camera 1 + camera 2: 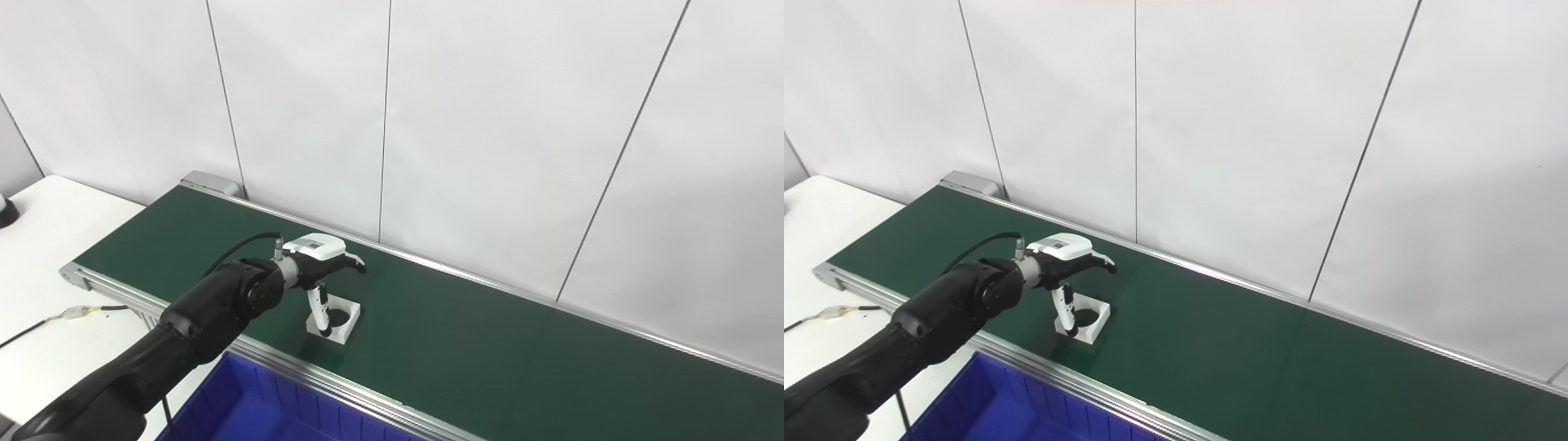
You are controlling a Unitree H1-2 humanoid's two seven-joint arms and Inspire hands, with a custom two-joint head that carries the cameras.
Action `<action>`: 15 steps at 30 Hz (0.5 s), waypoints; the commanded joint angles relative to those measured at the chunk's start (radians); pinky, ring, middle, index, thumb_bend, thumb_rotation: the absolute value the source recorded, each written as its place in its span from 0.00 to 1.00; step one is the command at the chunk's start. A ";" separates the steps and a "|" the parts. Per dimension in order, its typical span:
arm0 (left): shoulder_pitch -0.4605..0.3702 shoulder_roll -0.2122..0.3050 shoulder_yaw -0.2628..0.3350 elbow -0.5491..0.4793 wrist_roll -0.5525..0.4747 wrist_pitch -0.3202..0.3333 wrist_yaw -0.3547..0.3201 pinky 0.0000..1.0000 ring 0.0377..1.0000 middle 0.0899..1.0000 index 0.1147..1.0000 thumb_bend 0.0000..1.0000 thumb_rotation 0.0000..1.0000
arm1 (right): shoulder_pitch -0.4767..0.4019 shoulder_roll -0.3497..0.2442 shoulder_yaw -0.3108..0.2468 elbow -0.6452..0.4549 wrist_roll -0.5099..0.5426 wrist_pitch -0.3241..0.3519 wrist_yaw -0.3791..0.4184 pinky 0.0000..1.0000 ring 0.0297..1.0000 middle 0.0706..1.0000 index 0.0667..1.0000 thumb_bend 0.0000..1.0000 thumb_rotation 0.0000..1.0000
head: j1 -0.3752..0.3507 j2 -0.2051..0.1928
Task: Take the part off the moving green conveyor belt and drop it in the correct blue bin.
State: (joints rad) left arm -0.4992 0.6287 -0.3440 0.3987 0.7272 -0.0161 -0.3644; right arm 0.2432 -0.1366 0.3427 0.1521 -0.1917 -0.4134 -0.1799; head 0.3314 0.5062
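A white square part [340, 321] with a round hole in its middle lies on the green conveyor belt [490, 343], near the belt's front rail. My left hand [318, 260] hovers just above it, fingers spread and pointing right. Its thumb hangs down over the part's near left corner; whether it touches the part I cannot tell. The hand is open and holds nothing. In the right eye view the same part [1088, 321] sits below the left hand [1066, 257]. My right hand is out of sight.
A blue bin [257, 404] with ribbed walls stands below the belt's front rail at the bottom left. A white table [55, 245] with a cable and connector [76, 313] lies to the left. White wall panels stand behind the belt.
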 commanded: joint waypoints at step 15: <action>0.029 -0.024 -0.086 -0.073 0.118 0.117 -0.069 1.00 0.97 0.94 0.90 0.96 0.22 | 0.014 0.003 -0.002 -0.056 -0.008 -0.056 -0.002 0.60 0.69 0.77 0.83 0.44 0.74 | -0.005 0.014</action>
State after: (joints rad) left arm -0.4496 0.6021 -0.4292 0.3398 0.8310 0.0788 -0.4300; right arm 0.2579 -0.1379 0.3429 0.1307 -0.1940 -0.4134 -0.1796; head 0.3252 0.5185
